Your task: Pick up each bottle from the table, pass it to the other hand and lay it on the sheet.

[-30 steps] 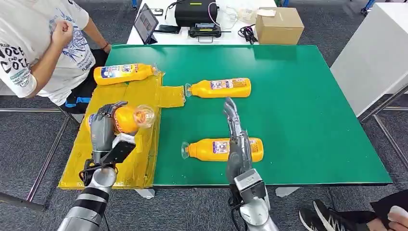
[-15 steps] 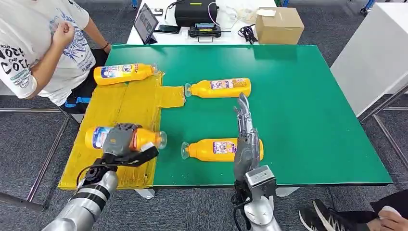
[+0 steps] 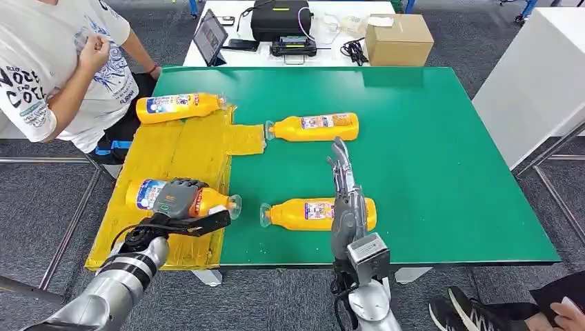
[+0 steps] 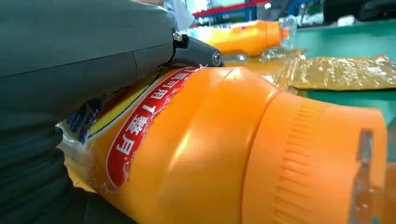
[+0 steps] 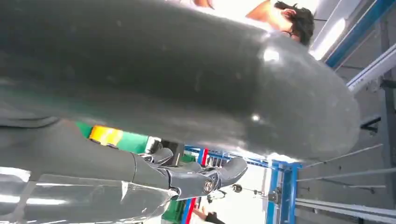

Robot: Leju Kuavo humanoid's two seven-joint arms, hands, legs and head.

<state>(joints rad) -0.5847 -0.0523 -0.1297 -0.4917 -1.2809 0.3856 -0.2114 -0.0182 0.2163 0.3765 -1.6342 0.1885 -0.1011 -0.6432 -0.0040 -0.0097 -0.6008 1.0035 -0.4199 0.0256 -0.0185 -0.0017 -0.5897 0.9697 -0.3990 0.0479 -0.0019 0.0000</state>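
At lower left, the left hand (image 3: pixel 181 200) gripped an orange bottle (image 3: pixel 207 202) lying on the yellow sheet (image 3: pixel 172 148), while the right hand (image 3: pixel 345 193), fingers straight and empty, hovered over another bottle (image 3: pixel 303 214) at lower centre.

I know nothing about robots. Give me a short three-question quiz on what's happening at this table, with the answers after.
1. How many orange bottles are in the head view?
2. True or false: the left hand grips a bottle lying on the yellow sheet.
3. The right hand is: A) holding a bottle, B) open above the near bottle on the green table, C) touching the cardboard box.

Key:
1. Four: two on the sheet, two on the bare green table.
2. True.
3. B.
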